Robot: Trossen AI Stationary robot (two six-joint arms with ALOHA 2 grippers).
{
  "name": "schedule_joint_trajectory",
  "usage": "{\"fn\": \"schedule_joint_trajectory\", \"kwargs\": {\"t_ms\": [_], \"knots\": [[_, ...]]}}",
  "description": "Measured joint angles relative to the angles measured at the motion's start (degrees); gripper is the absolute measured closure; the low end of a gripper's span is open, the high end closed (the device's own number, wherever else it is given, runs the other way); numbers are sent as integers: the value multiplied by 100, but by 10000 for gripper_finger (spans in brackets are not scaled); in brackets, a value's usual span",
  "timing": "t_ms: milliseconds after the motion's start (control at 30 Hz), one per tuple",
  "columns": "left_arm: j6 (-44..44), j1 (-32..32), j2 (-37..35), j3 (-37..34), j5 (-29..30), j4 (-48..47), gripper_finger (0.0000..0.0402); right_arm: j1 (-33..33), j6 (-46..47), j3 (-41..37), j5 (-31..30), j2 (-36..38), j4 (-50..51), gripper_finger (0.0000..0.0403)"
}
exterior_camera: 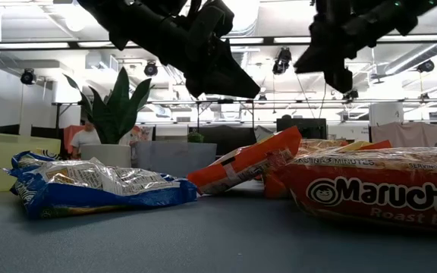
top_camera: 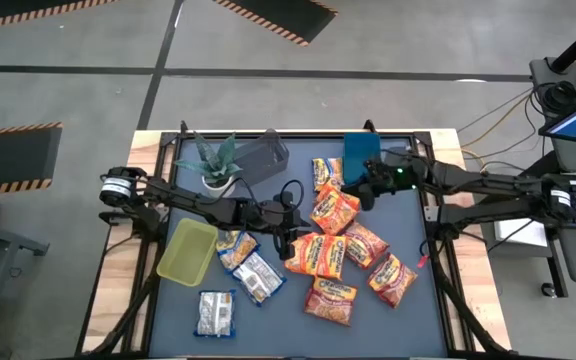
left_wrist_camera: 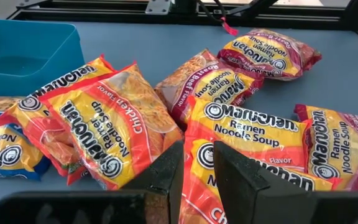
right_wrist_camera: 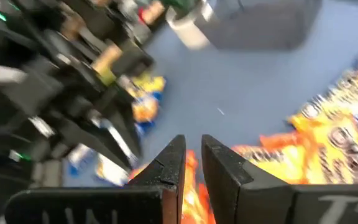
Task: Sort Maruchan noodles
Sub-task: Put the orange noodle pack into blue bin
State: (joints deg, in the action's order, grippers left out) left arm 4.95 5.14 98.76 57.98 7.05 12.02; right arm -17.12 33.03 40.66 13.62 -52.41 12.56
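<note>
Several orange-red Maruchan packets point(top_camera: 333, 208) lie flat in a loose heap at the table's middle and right; they also show in the left wrist view point(left_wrist_camera: 110, 124). A yellow-and-blue packet point(top_camera: 235, 248) and two silver ones point(top_camera: 258, 277) lie to the left. My left gripper point(top_camera: 288, 243) hangs above the left edge of an orange packet point(left_wrist_camera: 247, 124), its fingers a narrow gap apart, empty. My right gripper point(top_camera: 365, 192) hovers by the far end of the heap, shut but for a slit, empty. In the low view both grippers point(exterior_camera: 237, 80) stand clear above the packets.
A yellow-green bin point(top_camera: 188, 250) stands at the left. A blue bin point(top_camera: 361, 155) and a clear grey bin point(top_camera: 263, 158) stand at the far edge, with a potted plant point(top_camera: 216, 160) beside the grey bin. A yellow-and-blue packet point(top_camera: 328, 172) lies by the blue bin.
</note>
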Motion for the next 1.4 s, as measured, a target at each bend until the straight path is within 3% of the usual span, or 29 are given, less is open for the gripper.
{"fn": "schedule_joint_trajectory", "kwargs": {"t_ms": [133, 400, 900, 1033, 1400], "knots": [[12, -1, 94, -2, 0, 16, 332, -2, -73, 370, -56, -442, 973, 360], [109, -18, 428, -7, 0, 354, 332, 14, 67, 368, -55, -1009, 2068, 360], [132, -369, 998, -6, 11, 1096, 332, 123, 318, 320, -500, -1153, 1963, 351], [181, -398, 1275, -4, 18, 1296, 332, 111, 395, 320, -467, -1153, 1974, 312], [229, -429, 1956, 527, 15, 1199, 332, 109, 294, 318, -619, -1468, 1684, 151]]}}
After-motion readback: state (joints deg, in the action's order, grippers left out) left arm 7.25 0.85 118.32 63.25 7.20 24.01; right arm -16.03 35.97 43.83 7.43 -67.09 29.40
